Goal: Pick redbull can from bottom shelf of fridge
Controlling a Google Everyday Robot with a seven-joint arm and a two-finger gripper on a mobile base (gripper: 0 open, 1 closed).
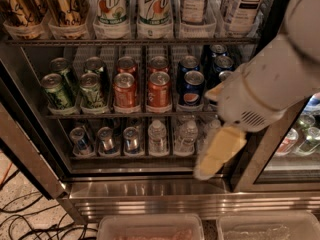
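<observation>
hand (205, 170) hangs at right of bottom shelf (120, 157)

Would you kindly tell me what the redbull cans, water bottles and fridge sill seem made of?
Redbull cans: likely aluminium, shiny silver tops. Water bottles: clear plastic, see-through. Fridge sill: apparently brushed steel, dull reflections. The tool hangs before the bottom shelf's right end.

- 7up bottles (132, 6) at 12 o'clock, tea bottles (220, 4) at 1 o'clock
- green cans (57, 90) at 9 o'clock, orange cans (142, 89) beside them, Pepsi cans (192, 86) past those
- cables (25, 219) at 8 o'clock
- bins (150, 227) at 6 o'clock
- claw (212, 159) at 4 o'clock
</observation>
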